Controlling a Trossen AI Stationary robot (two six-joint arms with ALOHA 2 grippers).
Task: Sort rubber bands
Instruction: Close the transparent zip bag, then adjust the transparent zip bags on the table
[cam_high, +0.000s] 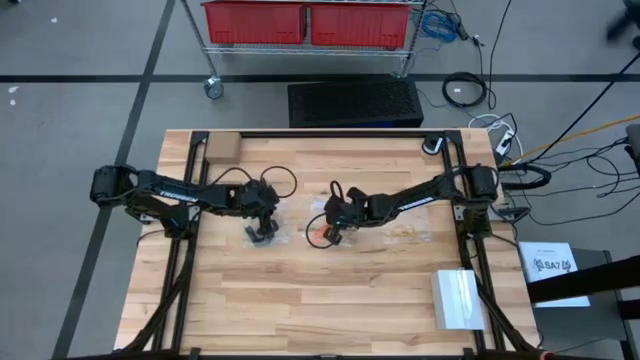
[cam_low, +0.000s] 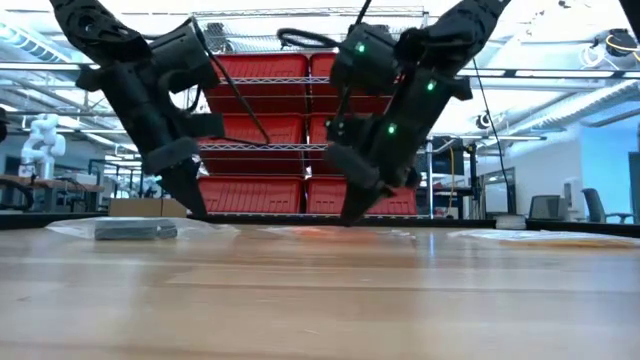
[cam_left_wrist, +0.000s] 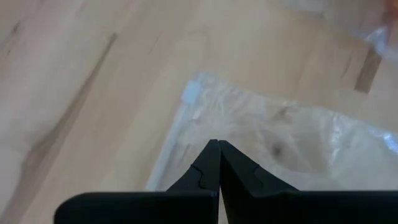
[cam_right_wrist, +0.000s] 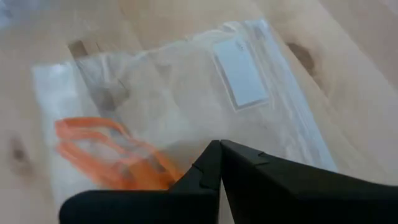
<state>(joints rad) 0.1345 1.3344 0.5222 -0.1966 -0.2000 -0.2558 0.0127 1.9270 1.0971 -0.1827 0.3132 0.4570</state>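
**Bagging step: both claws pinched shut over the bags**

While both arms lean in over the pale wooden table (cam_high: 330, 290), we read this as mid-sort, w/ bands going into bags by colour. Left gripper (cam_left_wrist: 218, 147) is closed tip to tip above a clear plastic bag (cam_left_wrist: 298, 143); whether a band sits betw. the tips we can't tell. Right gripper (cam_right_wrist: 220, 148) is closed too, just over a second clear plastic bag (cam_right_wrist: 186, 93) that holds thin orange rubber-band loops (cam_right_wrist: 112, 155), near table centre. Nothing visibly held there either.

Next move, in our judgement: handle the bagged bands, which calls for a fine pinch on a very thin loop and a steady bag mouth.

Counts:
- arms: 2
- grippers: 2, both shut
- clear bags under the claws: 2, poss. a third toward the right side
- orange loops: at least 2, overlapping, so approx.
- dark pile (cam_high: 262, 233) by left claw: 1, uncountable
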